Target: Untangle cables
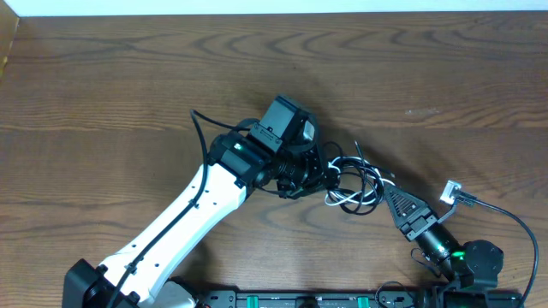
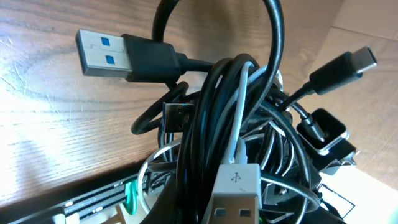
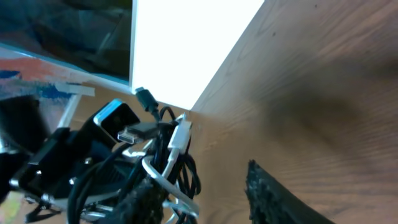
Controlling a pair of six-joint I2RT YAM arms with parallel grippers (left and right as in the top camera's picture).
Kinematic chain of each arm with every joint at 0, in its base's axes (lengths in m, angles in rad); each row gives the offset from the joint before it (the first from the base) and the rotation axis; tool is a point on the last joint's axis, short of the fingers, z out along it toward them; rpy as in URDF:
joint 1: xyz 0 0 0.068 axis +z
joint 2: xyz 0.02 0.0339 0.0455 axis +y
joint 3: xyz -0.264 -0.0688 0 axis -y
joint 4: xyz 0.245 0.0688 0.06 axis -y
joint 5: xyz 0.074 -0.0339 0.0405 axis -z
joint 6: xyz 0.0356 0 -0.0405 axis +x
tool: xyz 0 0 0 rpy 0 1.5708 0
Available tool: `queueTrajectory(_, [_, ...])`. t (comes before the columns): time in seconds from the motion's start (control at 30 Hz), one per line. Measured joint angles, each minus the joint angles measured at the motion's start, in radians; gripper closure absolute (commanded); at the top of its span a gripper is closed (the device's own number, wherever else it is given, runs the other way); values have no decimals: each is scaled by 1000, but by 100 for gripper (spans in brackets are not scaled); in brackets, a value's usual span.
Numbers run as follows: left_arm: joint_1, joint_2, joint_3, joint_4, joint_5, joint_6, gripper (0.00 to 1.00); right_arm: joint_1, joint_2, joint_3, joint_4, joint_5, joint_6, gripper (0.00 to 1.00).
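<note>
Brown wood-grain table [image 1: 128, 77], smooth with a soft sheen. Smooth plastic sheath on the cables [image 2: 205, 124], black ones glossy, the white one matt. Bare shiny metal on the USB plug [image 2: 99, 53]. Grainy, rough black finger pads [image 3: 273, 193].

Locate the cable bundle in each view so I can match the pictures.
Overhead: cable bundle sits just right of centre, in the lower half.
Left wrist: it fills the middle, close up.
Right wrist: lower left.
Shared landmark: the white cable running through the bundle.
</note>
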Motion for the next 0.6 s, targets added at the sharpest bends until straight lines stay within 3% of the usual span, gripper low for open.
queueTrajectory(0.2, [-33, 0, 0, 0, 5, -2, 92, 0, 0, 0, 2, 40, -34, 98])
queueTrajectory(0.6, [-32, 0, 0, -3, 183, 151, 92, 3, 26, 0, 8, 174, -203, 99])
